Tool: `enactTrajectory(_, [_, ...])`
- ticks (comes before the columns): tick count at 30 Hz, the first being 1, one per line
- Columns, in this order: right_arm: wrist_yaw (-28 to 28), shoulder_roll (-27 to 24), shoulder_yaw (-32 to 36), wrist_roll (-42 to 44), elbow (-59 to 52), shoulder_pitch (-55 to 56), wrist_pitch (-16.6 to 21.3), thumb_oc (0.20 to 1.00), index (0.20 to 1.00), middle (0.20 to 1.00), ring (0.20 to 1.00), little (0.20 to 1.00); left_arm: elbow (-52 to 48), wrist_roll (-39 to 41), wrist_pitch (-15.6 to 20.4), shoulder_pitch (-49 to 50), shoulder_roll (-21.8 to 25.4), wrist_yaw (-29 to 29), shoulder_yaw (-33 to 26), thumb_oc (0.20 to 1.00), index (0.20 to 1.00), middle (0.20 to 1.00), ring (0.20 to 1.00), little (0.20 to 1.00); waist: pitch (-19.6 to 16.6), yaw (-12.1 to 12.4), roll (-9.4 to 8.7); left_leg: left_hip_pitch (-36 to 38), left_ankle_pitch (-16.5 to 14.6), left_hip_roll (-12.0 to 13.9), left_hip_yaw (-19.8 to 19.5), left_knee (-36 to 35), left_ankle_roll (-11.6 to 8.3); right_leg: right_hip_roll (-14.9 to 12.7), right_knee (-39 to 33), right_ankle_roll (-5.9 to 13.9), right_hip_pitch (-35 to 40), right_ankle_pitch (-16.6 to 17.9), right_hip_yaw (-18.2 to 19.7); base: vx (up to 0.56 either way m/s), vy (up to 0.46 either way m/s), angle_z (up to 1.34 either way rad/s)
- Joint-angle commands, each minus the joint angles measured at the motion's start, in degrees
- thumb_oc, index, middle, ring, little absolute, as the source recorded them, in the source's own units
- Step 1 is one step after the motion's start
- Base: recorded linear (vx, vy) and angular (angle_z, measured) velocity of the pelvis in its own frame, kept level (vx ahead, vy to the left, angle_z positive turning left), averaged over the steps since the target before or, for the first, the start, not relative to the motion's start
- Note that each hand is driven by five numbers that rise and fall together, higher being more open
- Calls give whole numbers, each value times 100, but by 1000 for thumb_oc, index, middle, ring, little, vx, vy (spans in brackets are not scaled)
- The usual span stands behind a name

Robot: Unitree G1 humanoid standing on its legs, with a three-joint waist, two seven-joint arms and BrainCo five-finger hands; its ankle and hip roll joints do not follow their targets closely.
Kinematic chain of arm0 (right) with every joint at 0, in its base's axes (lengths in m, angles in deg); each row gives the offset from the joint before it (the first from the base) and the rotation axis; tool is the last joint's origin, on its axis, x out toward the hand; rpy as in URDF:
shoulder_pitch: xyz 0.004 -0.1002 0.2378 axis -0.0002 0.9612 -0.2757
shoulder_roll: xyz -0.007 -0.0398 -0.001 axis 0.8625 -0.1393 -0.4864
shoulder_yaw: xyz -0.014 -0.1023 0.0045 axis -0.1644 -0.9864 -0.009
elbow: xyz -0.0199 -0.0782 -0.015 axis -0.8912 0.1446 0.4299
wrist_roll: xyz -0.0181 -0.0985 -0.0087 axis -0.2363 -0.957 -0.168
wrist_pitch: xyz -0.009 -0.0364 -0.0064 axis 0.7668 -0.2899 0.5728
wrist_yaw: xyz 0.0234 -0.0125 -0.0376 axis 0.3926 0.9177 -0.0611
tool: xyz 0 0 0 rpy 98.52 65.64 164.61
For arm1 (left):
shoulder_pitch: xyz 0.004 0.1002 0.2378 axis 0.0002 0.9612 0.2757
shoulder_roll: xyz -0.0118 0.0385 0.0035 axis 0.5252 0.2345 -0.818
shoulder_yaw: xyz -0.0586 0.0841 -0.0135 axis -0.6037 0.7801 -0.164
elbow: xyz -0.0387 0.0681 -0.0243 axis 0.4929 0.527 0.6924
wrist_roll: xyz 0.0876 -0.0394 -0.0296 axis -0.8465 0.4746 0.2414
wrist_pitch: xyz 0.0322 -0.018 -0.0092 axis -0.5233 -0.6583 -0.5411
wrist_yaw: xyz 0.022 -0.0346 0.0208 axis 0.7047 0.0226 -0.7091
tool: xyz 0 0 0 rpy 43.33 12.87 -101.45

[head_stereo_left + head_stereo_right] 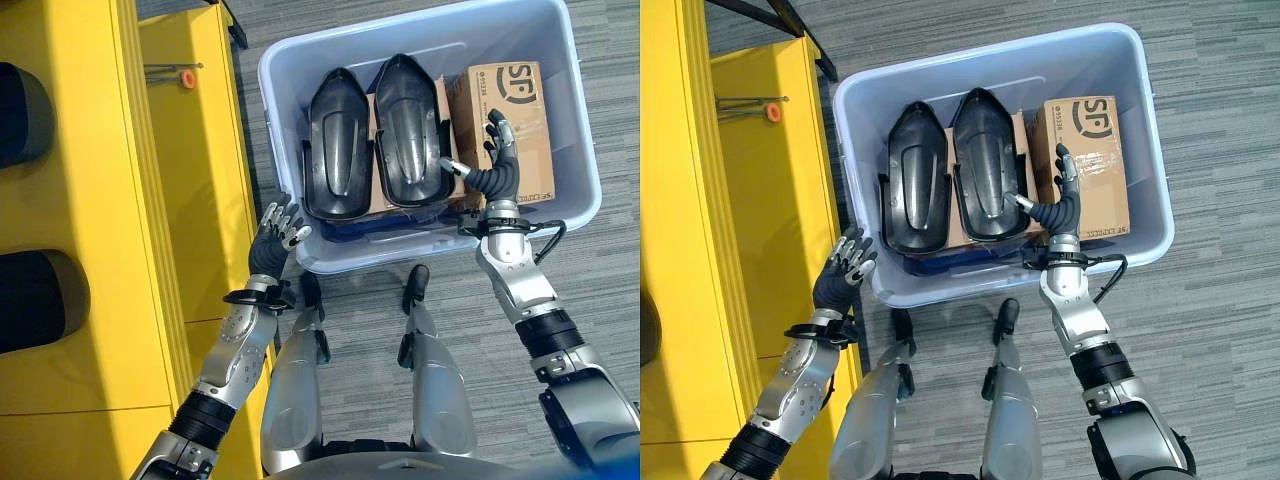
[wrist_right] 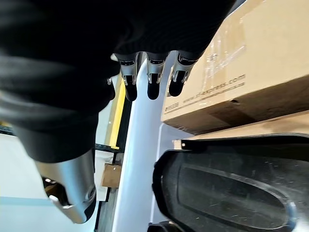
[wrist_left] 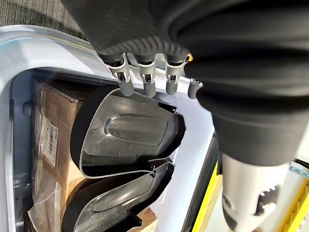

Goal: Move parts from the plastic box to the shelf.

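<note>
From the left eye view, two black parts [image 1: 385, 135] lie side by side in the plastic box [image 1: 575, 120], beside a cardboard carton [image 1: 515, 110] at its right wall. The right hand [image 1: 497, 170] hangs over the carton's near end, fingers spread, holding nothing. The left hand [image 1: 275, 235] hovers at the box's near left corner, next to the yellow shelf [image 1: 120, 200].

In the left wrist view, its fingers [image 3: 147, 77] hang relaxed above one part's rim.

In the right wrist view, fingers [image 2: 153, 79] extend loosely, gripping nothing.

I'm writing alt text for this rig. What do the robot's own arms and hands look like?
Both arms are silver-grey metal with dark bands at the joints. Each wrist and hand back wears a dark ribbed cover. The left hand and right hand have slim silver fingers with dark tips, plus a separate thumb.
</note>
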Motion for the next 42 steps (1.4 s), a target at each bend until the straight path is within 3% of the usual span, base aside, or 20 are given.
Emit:
enactTrajectory(1, [-61,-72,133,-275,-312,-79,256,1000,1000,1000,1000,1000,-407,-94,309,31,126,-29,67,1000,1000,1000,1000,1000,-223,-28,-26,-270,566,389,-543,-97,-312,-652,941,662,-172,-308,471,0,0,0])
enactTrajectory(23, [-208,43,-97,-301,484,-550,117,1000,1000,1000,1000,1000,-377,-101,374,-69,113,-134,164,1000,1000,1000,1000,1000,-133,61,30,-349,607,376,-572,-149,-308,-628,926,645,-238,-303,452,-3,1,1])
enactTrajectory(42, [-559,-269,-9,-375,1435,-1127,13,1000,1000,1000,1000,1000,-440,-93,490,-133,153,-230,268,1000,1000,1000,1000,1000,3,140,130,-497,609,349,-598,-132,-299,-600,1035,636,-441,-330,459,0,-1,0])
